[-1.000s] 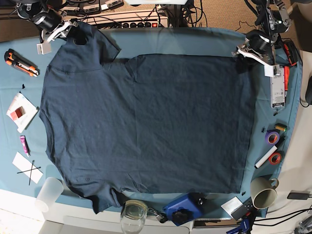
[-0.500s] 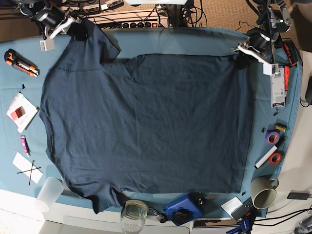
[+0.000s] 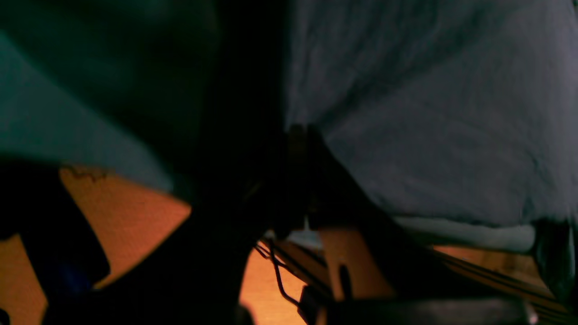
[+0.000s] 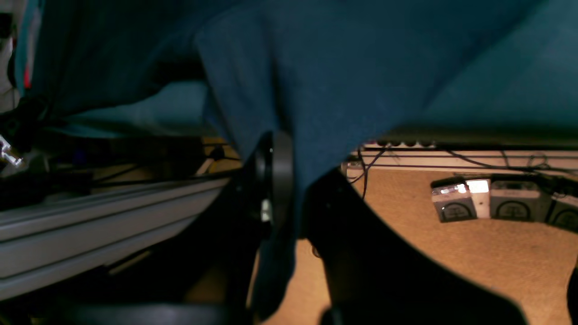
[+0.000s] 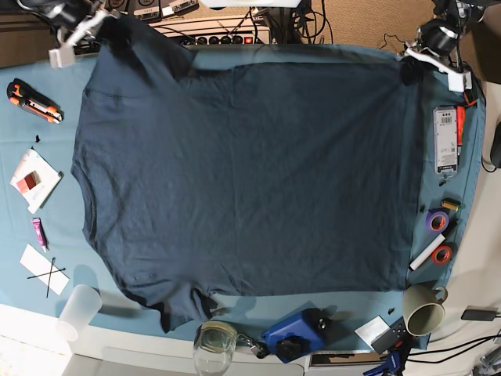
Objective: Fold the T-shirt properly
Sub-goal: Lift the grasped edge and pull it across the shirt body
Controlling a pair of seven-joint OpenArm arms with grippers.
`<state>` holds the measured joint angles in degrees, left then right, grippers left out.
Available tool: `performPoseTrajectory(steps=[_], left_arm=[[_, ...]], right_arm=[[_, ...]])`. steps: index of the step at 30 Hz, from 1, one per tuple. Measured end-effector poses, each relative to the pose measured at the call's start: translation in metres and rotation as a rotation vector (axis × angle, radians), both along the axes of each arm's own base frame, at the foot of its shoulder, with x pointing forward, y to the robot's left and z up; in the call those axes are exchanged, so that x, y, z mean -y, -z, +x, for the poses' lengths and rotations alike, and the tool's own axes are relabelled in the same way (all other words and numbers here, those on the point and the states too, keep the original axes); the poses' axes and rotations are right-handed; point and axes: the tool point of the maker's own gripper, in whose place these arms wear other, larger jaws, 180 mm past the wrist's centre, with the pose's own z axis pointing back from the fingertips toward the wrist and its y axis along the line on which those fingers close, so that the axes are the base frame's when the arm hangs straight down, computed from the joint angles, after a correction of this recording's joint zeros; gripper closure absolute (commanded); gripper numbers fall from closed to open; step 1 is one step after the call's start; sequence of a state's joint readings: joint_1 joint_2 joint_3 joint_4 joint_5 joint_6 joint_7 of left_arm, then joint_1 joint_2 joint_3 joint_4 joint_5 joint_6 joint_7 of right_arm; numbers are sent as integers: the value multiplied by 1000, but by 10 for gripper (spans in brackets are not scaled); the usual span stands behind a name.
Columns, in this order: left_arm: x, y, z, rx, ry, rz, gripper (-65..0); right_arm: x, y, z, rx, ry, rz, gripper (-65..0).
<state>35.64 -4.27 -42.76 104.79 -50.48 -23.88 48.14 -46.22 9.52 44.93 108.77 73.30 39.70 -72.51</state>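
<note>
At the left of the base view, the right tool [image 5: 78, 27] is seen clamped on the sleeve corner of the T-shirt [image 5: 243, 180]. In the right wrist view the navy cloth is pinched between the closed fingers [image 4: 277, 174] of the right tool [image 4: 293, 189] and hangs down below them. From this tool the T-shirt spreads away across the teal-covered tabletop [image 5: 47, 117], front down or up cannot be told.

At the right of the base view, the left tool [image 5: 419, 66] is closed on the hem corner of the T-shirt. In the left wrist view the left tool [image 3: 300, 180] is dark and blurred, with grey-blue fabric [image 3: 429, 113] lifted directly above and beside it.

Compared with the earlier base pictures, both tools have been drawn toward the far edge of the tabletop, and the gripped edge of the T-shirt has been raised and pulled with them. The far edge, formerly folded inward in a step, is now stretched nearly straight between the two tools. The near sleeve has shifted a little and still lies right beside the glass [image 5: 214, 342] at the front edge.
</note>
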Motion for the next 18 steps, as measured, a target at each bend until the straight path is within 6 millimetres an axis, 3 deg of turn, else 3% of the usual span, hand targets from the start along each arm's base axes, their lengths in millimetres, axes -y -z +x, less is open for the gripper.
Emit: performPoseTrajectory(steps=[6,13,18], left_arm=[[-11,-1,-24,-32,-26,-4,0],[-12,-1,-34,-53,12,4,0],[-28,-6,-49,-80,-14,44,0]], right_arm=[[16,-14,-18,-29,16,1,0],[17,-15,-36,-85,-3,4,0],[12,-16,-44,-112,-18,29,0]])
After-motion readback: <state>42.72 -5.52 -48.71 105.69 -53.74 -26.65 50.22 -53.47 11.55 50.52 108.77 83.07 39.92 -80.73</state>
